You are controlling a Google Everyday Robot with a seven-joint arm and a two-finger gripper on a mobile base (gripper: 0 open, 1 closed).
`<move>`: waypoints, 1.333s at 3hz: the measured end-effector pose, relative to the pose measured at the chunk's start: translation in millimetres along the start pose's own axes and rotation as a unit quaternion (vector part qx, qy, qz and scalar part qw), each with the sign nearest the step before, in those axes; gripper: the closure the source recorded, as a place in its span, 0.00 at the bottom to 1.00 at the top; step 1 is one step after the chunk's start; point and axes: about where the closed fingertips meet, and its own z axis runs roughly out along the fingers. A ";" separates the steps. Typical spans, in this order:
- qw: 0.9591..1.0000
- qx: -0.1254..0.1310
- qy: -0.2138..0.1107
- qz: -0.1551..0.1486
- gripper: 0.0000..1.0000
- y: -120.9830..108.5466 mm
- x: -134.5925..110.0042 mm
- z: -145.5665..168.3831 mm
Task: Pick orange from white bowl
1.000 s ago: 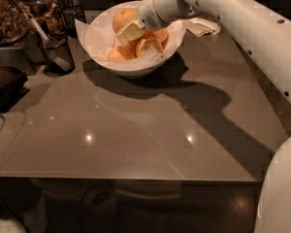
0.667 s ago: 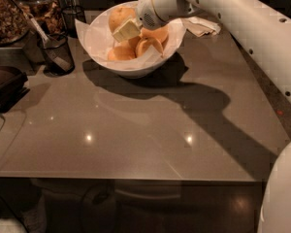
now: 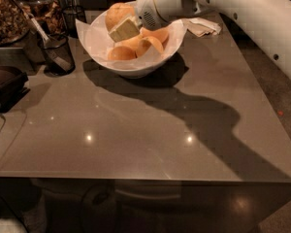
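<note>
The white bowl with its paper lining stands at the back of the grey table. It holds several oranges. My gripper reaches in from the right over the bowl's left half. It is shut on one orange and holds it just above the others, near the bowl's far rim. One beige finger pad shows in front of that orange; the other finger is hidden behind it. My white arm stretches away to the upper right.
A dark glass cup with a utensil in it stands left of the bowl. A jar of nuts is behind it. A folded napkin lies right of the bowl. A dark object sits at the left edge.
The gripper and the orange in it have risen a little and shifted slightly left. The other oranges and the bowl have not moved.
</note>
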 end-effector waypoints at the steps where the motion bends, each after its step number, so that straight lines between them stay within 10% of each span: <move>1: 1.000 0.000 0.000 0.000 1.00 0.5 -0.1 0.0; 4: 0.997 0.055 -0.007 0.051 1.00 52.2 27.6 -39.8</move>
